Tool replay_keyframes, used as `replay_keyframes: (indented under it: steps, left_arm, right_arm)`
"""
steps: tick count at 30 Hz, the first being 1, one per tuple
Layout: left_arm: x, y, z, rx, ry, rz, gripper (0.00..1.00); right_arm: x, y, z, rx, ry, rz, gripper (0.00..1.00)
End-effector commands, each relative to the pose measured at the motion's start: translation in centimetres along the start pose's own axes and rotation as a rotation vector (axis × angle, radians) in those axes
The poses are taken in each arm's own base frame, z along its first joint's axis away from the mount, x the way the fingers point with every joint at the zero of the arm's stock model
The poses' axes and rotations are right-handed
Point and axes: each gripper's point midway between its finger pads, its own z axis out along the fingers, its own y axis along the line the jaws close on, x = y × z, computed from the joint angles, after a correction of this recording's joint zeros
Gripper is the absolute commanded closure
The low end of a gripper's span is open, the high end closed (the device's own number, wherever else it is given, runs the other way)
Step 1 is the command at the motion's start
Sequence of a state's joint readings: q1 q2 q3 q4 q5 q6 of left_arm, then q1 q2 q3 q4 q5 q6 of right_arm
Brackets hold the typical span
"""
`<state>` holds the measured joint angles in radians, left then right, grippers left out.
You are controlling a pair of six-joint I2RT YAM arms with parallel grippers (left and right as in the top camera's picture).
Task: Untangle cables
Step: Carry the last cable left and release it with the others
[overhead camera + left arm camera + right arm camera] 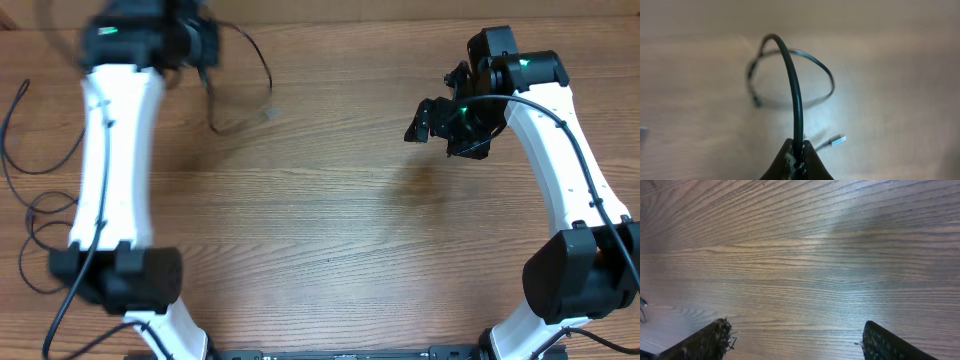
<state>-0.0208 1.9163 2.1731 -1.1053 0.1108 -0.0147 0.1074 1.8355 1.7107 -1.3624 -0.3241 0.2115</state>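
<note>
My left gripper is shut on a thin black cable that arches up from the jaws and loops above the wood, with a silvery plug end beside the jaws. In the overhead view this gripper is at the far left top, and the cable hangs from it and curves to a plug. Another thin black cable lies along the left edge. My right gripper is open and empty over bare wood; overhead it is at the upper right.
The table is brown wood grain. The white arm links and black bases stand at the front left and front right. A bit of cable shows at the left edge of the right wrist view.
</note>
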Motion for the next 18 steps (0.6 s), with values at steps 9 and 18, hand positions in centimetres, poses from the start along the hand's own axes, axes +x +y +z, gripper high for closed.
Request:
replay_keyframes:
  steps: [9, 18]
  left_arm:
    - [-7.7, 11.8, -11.4, -0.205, -0.406, -0.204, 0.96]
    - [-4.6, 18.6, -7.6, -0.462, -0.265, -0.253, 0.96]
  right_arm:
    - [0.0, 0.2, -0.6, 0.004, -0.018, -0.014, 0.17]
    - [0.4, 0.1, -0.6, 0.008, -0.004, -0.009, 0.17]
